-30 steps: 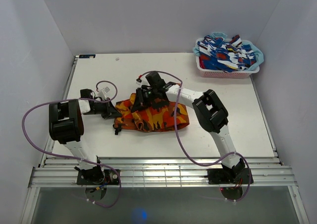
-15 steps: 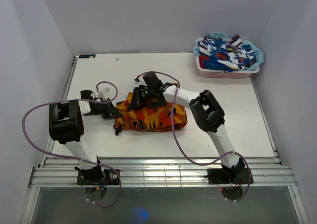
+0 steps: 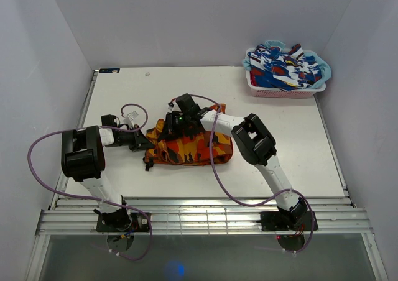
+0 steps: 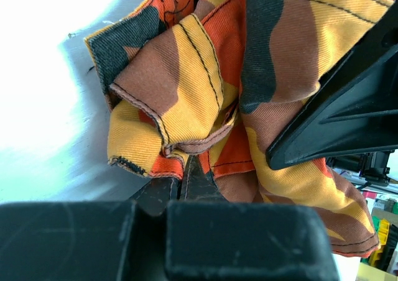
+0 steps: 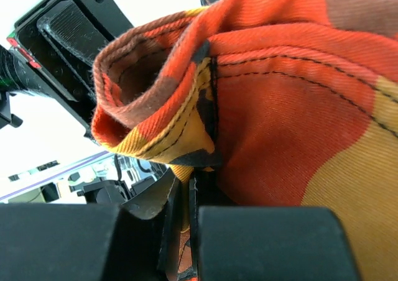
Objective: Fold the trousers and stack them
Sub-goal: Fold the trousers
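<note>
Your left gripper (image 4: 180, 180) is pressed together on a bunched hem at the near-left end of the soft trousers (image 3: 189, 149), which are orange, red and yellow camouflage cloth with dark blotches. They lie on the white table (image 3: 280, 150), left of centre, gathered into a short, thick packet rather than spread out. Just beyond, your right gripper (image 5: 185, 188) is also clamped on cloth, pinching a doubled, stitched edge along the far-left side of the same packet.

You look partway through the folding. The length is already doubled over, but the left end is rumpled, with seams and hems curled on each other, so the fold is not yet flat. Both claws hold cloth, so nothing is set down or stacked.

At the far right corner a pink plastic basket (image 3: 283, 93) holds blue, white and red fabric, well apart from the trousers.
</note>
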Motion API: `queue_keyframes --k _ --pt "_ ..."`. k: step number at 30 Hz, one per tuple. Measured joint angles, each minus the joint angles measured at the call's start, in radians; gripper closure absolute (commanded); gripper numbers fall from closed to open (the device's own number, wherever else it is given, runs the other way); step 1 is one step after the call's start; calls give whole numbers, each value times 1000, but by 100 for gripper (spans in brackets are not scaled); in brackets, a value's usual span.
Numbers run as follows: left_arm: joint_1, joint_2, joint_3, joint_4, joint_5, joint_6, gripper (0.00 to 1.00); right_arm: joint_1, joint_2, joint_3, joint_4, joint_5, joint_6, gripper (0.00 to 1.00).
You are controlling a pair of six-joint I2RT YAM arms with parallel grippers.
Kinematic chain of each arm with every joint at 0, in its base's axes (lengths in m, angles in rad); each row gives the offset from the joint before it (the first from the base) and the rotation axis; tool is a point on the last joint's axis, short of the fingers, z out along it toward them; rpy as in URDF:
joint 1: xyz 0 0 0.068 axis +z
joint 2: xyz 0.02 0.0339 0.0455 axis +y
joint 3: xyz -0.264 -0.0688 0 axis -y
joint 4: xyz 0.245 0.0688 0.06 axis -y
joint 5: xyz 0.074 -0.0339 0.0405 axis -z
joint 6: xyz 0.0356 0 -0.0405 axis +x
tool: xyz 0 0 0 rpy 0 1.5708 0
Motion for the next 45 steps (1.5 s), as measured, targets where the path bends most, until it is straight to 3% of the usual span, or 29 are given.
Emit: queue_keyframes --k 18,19,20,22,23,27,36,38,40,45 --pt "0 -1 -8 14 0 -23 98 6 10 32 50 32 40 92" --pt "0 -1 -8 14 0 -26 91 7 12 32 52 32 40 84" --pt "0 -1 -8 15 0 -27 80 7 13 32 57 32 42 65" --pt "0 -2 -8 16 -5 -33 70 8 15 30 79 29 52 52" --pt "0 -3 -8 16 -10 -38 58 9 15 30 92 26 55 47" --pt "6 -48 -10 -7 -23 -60 40 11 15 30 137 15 59 39" --pt "116 -152 42 -124 -181 -58 24 -15 -6 29 164 -35 6 23" --pt "142 -172 67 -156 -199 -47 22 -35 -32 29 160 -68 -29 12" --pt "169 -190 109 -200 -200 -24 22 -68 -76 29 143 -121 -97 6" --pt "206 -206 279 -335 -51 140 20 -179 -230 40 -66 -227 -417 6"
